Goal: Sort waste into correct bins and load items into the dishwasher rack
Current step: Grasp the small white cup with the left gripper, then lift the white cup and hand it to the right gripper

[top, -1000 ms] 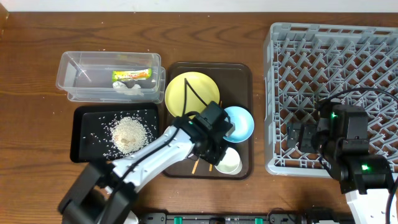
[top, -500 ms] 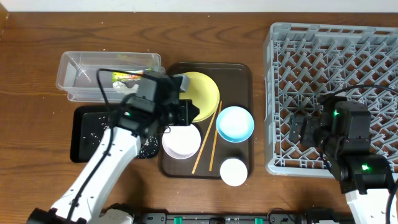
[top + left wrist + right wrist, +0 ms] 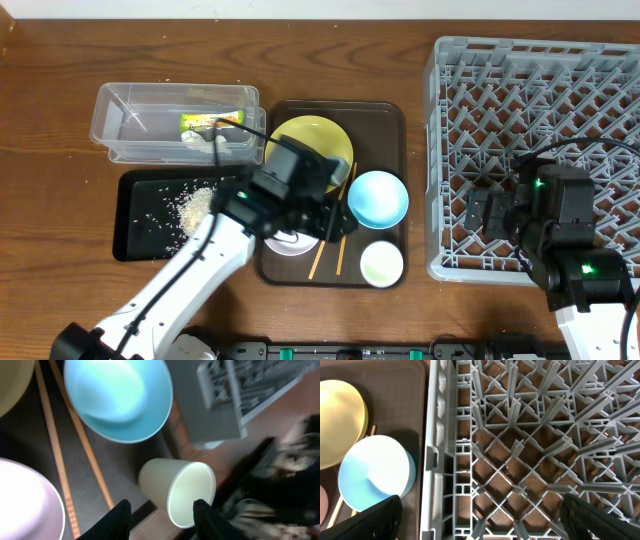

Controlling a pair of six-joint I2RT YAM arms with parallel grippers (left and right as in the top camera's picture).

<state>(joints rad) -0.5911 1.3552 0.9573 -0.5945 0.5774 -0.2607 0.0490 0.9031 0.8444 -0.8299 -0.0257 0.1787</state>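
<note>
Left end effector [image 3: 161, 512]: fingers parted, holding nothing, above the chopsticks near the small pale cup [image 3: 177, 491], which stands upright on the brown serving tray [image 3: 385, 120]. Advice: centre over the rim, descend straight, close gently. Right end effector [image 3: 482, 520] is spread wide over the dishwasher rack [image 3: 530, 60].

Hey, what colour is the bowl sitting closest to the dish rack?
Light blue; the bowl shows best in the left wrist view.

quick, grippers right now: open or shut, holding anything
left gripper: open, holding nothing.
right gripper: open, holding nothing, over the dishwasher rack.
</note>
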